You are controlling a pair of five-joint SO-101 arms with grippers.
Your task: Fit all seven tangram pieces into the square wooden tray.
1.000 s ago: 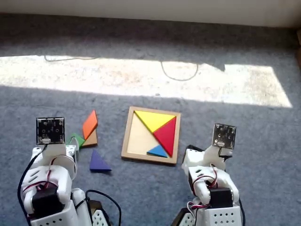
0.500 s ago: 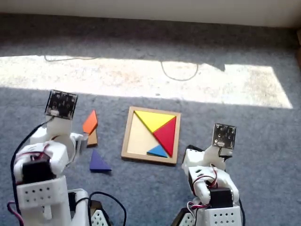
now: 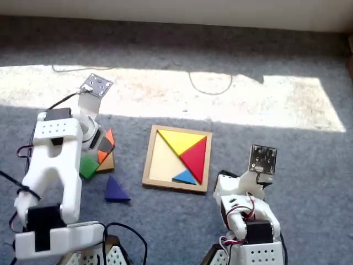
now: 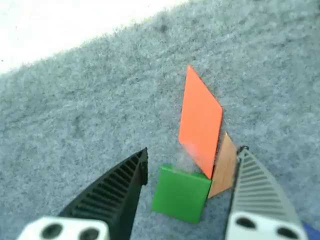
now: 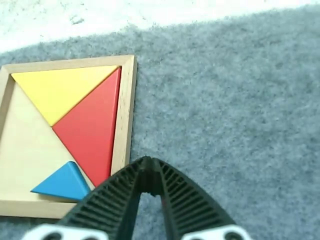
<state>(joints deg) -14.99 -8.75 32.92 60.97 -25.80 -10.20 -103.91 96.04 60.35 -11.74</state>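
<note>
Your left gripper (image 4: 194,151) stands wide open and empty, jaws flanking the green square (image 4: 181,193), the orange parallelogram (image 4: 200,120) and a tan piece (image 4: 223,167) lying beside it. Your right gripper (image 5: 150,162) is pinched closed on nothing, just beside the wooden tray (image 5: 127,110).

light wooden square tray (image 3: 162,163), big yellow triangle piece (image 3: 177,140), big red triangle piece (image 3: 196,158), small sky-blue triangle piece (image 3: 185,177), orange parallelogram piece (image 4: 200,120), green square piece (image 4: 181,194), tan triangle piece (image 4: 224,167), dark purple-blue triangle piece (image 3: 115,190), mottled grey-blue carpet (image 3: 298,165), pale sunlit band (image 3: 165,91) across it, thin dark cable (image 3: 209,88)
</note>
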